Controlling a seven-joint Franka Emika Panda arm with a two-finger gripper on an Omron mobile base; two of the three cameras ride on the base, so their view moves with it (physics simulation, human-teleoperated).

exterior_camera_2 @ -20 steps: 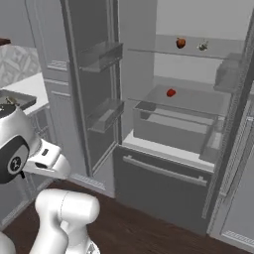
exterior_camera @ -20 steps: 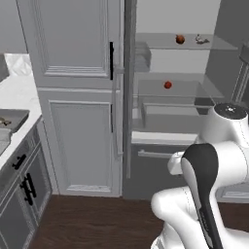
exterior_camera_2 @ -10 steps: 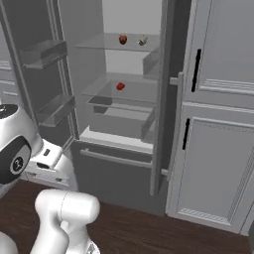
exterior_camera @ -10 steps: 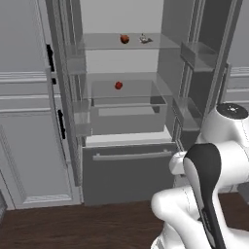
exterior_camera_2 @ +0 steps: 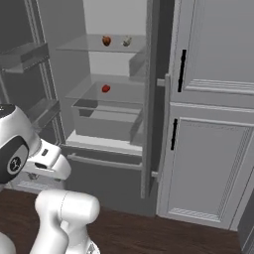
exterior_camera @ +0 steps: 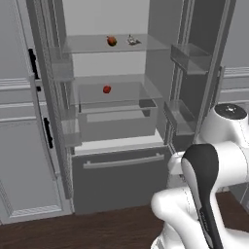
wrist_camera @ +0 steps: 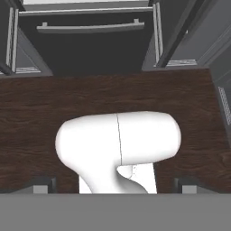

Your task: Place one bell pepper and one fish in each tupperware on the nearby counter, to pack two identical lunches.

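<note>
In the open fridge, a darker red bell pepper (exterior_camera: pixel 112 41) (exterior_camera_2: pixel 106 40) lies on the top glass shelf. A small pale grey fish (exterior_camera: pixel 132 40) (exterior_camera_2: pixel 127 40) lies just to its right. A bright red bell pepper (exterior_camera: pixel 106 89) (exterior_camera_2: pixel 105 89) sits on the shelf below, above the clear drawer. My gripper (wrist_camera: pixel 115 186) is open with nothing in it; it is held low by the base and faces the dark wooden floor, far from the shelves. The tupperware and the counter are out of view.
Both fridge doors stand open, with door bins (exterior_camera: pixel 188 57) on the right door and bins (exterior_camera_2: pixel 25 54) on the left. A clear drawer (exterior_camera: pixel 116 116) and a closed freezer drawer (exterior_camera: pixel 119 163) sit under the shelves. Tall grey cabinets (exterior_camera_2: pixel 213 124) flank the fridge.
The whole picture has shifted as the base moved: the counter has left the left base view, and the open fridge is now nearer and seen head-on. The gripper stays open.
</note>
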